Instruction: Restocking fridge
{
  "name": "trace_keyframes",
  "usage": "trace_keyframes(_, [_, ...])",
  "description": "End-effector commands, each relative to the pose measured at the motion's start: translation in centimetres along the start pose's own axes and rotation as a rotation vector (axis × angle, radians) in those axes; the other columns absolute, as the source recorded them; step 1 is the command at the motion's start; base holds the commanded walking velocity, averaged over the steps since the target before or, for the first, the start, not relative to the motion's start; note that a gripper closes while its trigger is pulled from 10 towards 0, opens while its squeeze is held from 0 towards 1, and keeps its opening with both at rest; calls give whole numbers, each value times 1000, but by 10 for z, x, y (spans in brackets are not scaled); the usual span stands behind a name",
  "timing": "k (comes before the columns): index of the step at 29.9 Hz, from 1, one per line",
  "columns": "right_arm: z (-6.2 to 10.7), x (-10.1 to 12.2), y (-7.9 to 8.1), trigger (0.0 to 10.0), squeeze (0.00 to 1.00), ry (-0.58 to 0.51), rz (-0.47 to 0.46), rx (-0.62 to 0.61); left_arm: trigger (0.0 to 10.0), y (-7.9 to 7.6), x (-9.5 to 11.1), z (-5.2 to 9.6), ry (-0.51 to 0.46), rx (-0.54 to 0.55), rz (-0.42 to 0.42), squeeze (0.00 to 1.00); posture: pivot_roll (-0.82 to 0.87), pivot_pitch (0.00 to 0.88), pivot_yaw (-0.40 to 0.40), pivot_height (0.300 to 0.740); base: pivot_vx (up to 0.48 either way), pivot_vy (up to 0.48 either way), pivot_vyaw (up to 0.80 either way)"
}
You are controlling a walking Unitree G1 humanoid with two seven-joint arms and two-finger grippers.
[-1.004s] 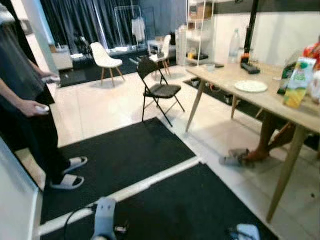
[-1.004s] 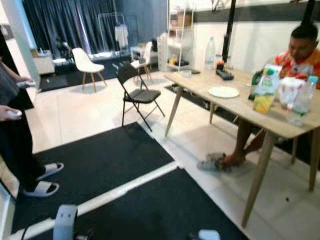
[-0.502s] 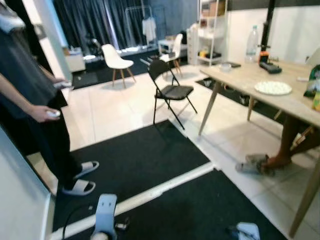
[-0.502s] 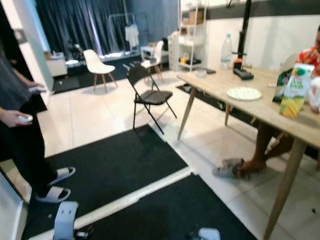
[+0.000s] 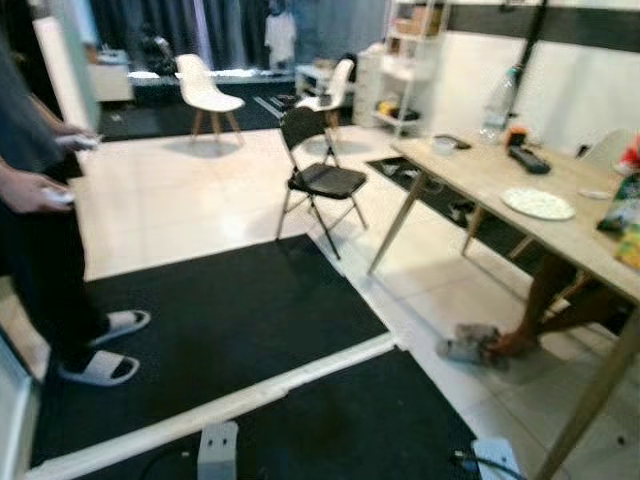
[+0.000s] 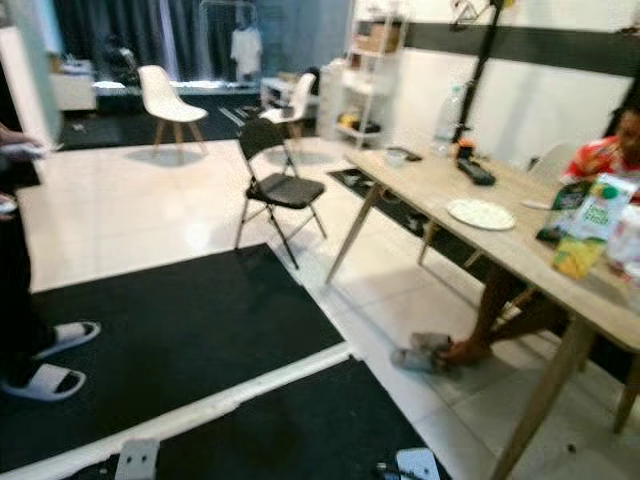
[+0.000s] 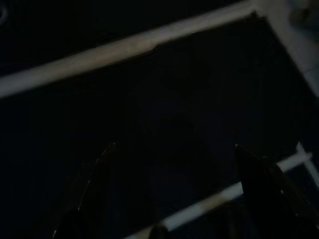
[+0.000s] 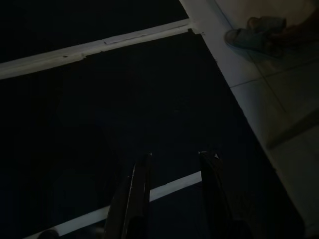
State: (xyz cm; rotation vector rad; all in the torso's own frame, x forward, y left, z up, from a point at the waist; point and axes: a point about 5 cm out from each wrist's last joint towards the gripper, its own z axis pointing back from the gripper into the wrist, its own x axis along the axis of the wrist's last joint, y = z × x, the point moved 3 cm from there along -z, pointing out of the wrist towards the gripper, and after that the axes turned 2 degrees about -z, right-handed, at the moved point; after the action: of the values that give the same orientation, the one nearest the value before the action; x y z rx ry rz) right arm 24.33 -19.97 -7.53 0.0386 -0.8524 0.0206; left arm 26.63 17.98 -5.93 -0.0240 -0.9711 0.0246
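A wooden table (image 6: 420, 175) stands on the right. On it are a green and yellow juice carton (image 6: 588, 225), a clear water bottle (image 6: 448, 118) and a white plate (image 6: 481, 213). Both arms hang low over a black mat (image 5: 220, 320). My left gripper (image 7: 174, 145) is open, its fingers wide apart above the dark mat and a white strip. My right gripper (image 8: 175, 154) is open too, with nothing between its fingers.
A person (image 5: 40, 230) in white slippers stands at the left holding controllers. Another person (image 6: 615, 160) sits behind the table, a sandalled foot (image 6: 430, 352) on the tiles. A black folding chair (image 5: 315, 175), white chairs and a shelf (image 5: 410, 60) stand further back.
The whole picture has shifted and tilted a little downward as the camera moves. My left arm sits lower in the view. Nothing in the room has visibly moved.
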Motion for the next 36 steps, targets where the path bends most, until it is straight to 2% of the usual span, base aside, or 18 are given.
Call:
trace_keyframes(1, [0, 0, -3, 10000, 0, 8, 9, -3, 10000, -1, -5, 1, 10, 2, 2, 0, -87, 67, -42, 740, 274, 0, 0])
trace_keyframes(14, [2, -11, 8, 10000, 0, 19, -39, 3, 10000, 10, 4, -1, 3, 8, -27, 0, -79, 71, 15, 740, 272, 0, 0])
trace_keyframes(25, [3, -18, 11, 10000, 0, 40, -70, 8, 10000, 11, 1, 0, 19, 3, -42, 0, -73, 75, 27, 740, 0, 0, 0])
trace_keyframes(36, [3, -18, 11, 10000, 0, 46, -71, 10, 10000, 12, -1, 1, 26, 3, -46, 0, -64, 75, 30, 740, 0, 0, -793])
